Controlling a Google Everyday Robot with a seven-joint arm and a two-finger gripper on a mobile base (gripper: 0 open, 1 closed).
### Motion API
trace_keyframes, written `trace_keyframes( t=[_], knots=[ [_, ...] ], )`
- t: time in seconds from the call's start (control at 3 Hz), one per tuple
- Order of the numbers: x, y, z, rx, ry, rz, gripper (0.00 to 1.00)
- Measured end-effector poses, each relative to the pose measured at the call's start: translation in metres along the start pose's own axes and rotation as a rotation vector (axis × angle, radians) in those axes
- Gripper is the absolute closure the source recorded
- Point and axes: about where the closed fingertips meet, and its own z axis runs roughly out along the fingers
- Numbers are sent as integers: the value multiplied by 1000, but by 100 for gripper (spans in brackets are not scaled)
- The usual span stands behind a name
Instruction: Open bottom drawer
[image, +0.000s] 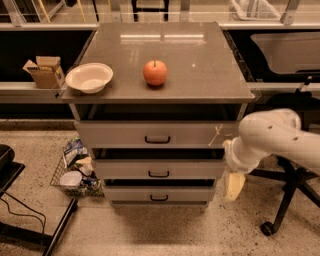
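Note:
The bottom drawer is the lowest of three grey drawers in the metal cabinet, with a small black bar handle. It looks shut. Above it are the middle drawer and the top drawer. My white arm comes in from the right. The gripper hangs pale and pointing down, just right of the cabinet's lower right corner, level with the bottom drawer and apart from its handle.
A red apple and a white bowl sit on the cabinet top. A wire basket of clutter stands on the floor at the left. An office chair base is at the right. A small cardboard box sits on the left shelf.

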Motion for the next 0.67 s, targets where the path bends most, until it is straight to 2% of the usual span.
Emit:
trace_keyframes(
  t=[0.33, 0.67],
  knots=[
    [-7, 34, 106, -76, -39, -38, 0],
    [-16, 45, 173, -65, -41, -96, 0]
  ],
)
